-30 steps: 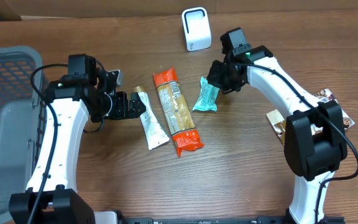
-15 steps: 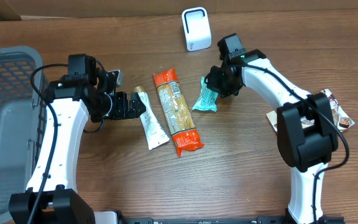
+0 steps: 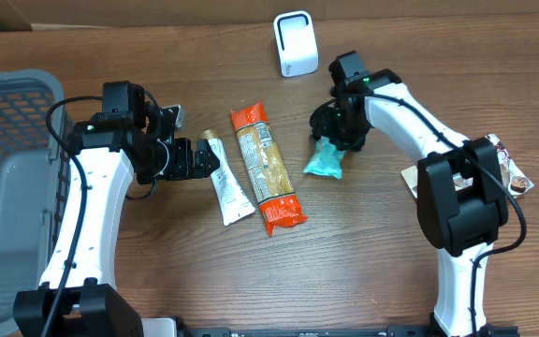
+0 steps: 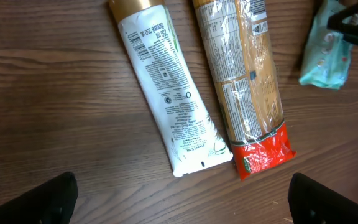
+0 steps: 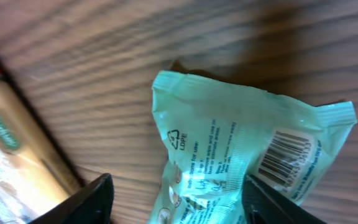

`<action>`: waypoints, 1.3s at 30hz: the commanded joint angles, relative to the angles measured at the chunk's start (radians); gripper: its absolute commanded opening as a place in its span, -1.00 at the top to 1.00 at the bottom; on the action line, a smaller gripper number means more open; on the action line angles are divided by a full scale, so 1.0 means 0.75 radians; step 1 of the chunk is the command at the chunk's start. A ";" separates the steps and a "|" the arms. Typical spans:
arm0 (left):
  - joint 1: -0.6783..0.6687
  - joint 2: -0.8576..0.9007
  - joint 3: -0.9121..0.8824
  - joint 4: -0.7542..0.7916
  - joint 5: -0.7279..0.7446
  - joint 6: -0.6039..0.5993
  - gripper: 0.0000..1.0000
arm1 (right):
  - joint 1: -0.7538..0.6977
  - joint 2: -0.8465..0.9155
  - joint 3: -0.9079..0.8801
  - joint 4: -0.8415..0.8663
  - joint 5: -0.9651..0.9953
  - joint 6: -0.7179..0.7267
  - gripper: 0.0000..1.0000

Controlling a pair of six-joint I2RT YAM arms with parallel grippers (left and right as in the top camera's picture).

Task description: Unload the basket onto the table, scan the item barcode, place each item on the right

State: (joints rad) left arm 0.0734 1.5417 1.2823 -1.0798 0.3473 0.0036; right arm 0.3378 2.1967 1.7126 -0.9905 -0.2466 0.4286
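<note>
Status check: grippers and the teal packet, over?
Left gripper open over white tube. Right gripper open, straddling teal packet, barcode facing up. Pasta pack alongside, not touching.

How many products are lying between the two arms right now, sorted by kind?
White tube: 1
Long pack with orange ends: 1
Teal pouch: 1
Total: 3
</note>
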 commanded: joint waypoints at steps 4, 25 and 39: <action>-0.003 0.007 0.001 0.001 0.000 0.026 -0.99 | -0.075 -0.058 0.246 -0.206 0.060 -0.277 -0.44; -0.003 0.007 0.001 0.001 0.000 0.026 -0.99 | -0.074 -0.614 0.194 -0.441 -0.058 -0.133 -0.39; -0.003 0.007 0.001 0.001 0.000 0.025 -0.99 | 0.023 -0.601 -0.512 0.279 -0.233 0.053 -0.15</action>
State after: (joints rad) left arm 0.0734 1.5417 1.2823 -1.0801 0.3477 0.0036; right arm 0.3115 1.7386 1.3853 -0.8494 -0.3885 0.4129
